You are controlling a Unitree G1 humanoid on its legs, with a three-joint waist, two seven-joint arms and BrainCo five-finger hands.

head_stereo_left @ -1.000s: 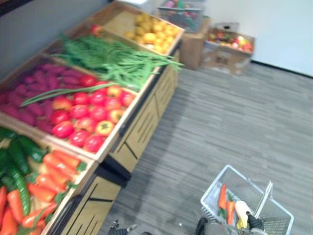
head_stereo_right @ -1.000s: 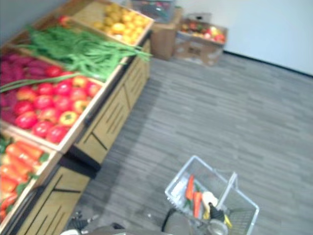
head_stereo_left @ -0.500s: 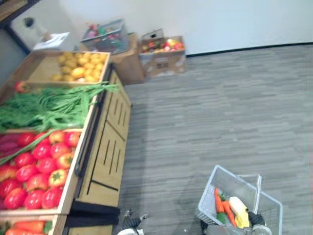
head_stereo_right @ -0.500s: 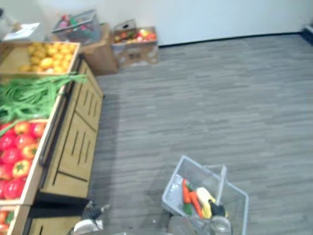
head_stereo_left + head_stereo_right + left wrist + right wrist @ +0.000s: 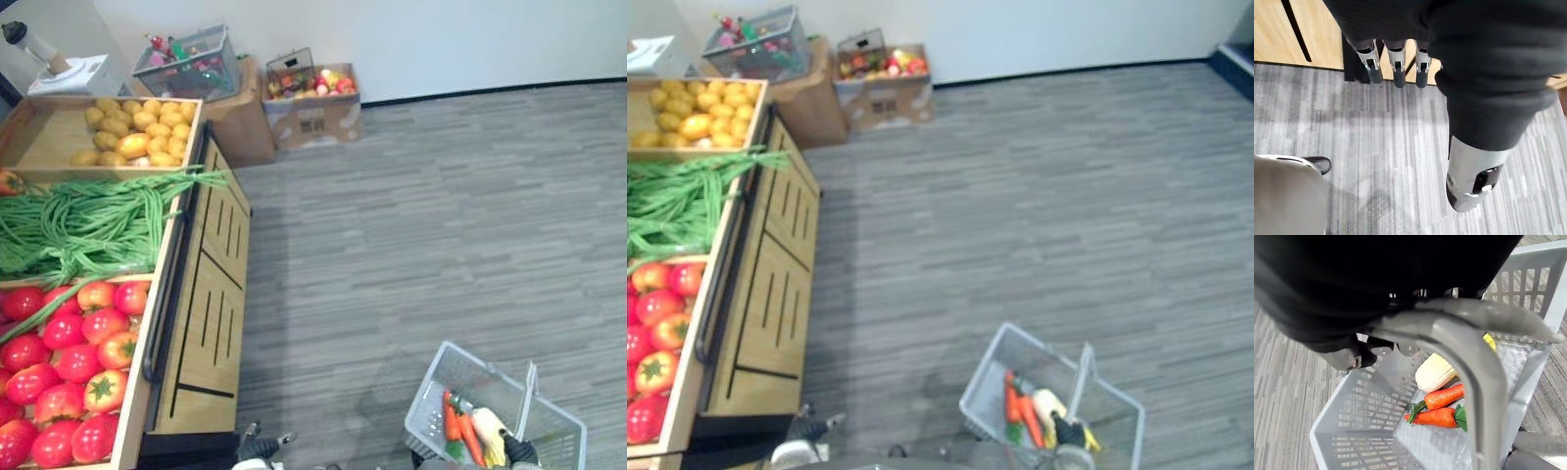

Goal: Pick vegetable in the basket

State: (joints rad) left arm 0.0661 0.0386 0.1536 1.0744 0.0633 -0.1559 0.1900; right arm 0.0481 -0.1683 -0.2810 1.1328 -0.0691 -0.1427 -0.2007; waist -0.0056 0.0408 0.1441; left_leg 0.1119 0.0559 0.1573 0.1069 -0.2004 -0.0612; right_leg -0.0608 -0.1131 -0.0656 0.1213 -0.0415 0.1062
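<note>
From the head view I have the grey basket (image 5: 429,403) at 5 o'clock, hanging over the floor from my right hand (image 5: 1349,357), whose fingers are clenched around the handle (image 5: 1469,357). Two carrots (image 5: 1442,396) and a pale napa cabbage already lie in its bottom. My left hand (image 5: 1395,68) hangs released and empty, fingers straight, just beside the front of the wooden table (image 5: 211,323) at 9 o'clock. The vegetables left to pick are up in its bins: tomatoes (image 5: 69,362) at 8 o'clock, green beans (image 5: 88,220) at 9 o'clock, yellow potatoes (image 5: 122,132) at 10 o'clock, all well apart from the basket. My main worry is the basket: it hangs on a single handle, so any turn or step toward the table could set it swinging, tip it and spill the carrots, or knock it against the table front. The left hand also has to rise over the raised wooden rim; come in too low and the fingers strike the panel. The tomatoes look smooth and round, so a loose grasp could drop one or send its neighbours rolling, and the beans lie tangled, so one pull may drag a bunch over the edge.
</note>
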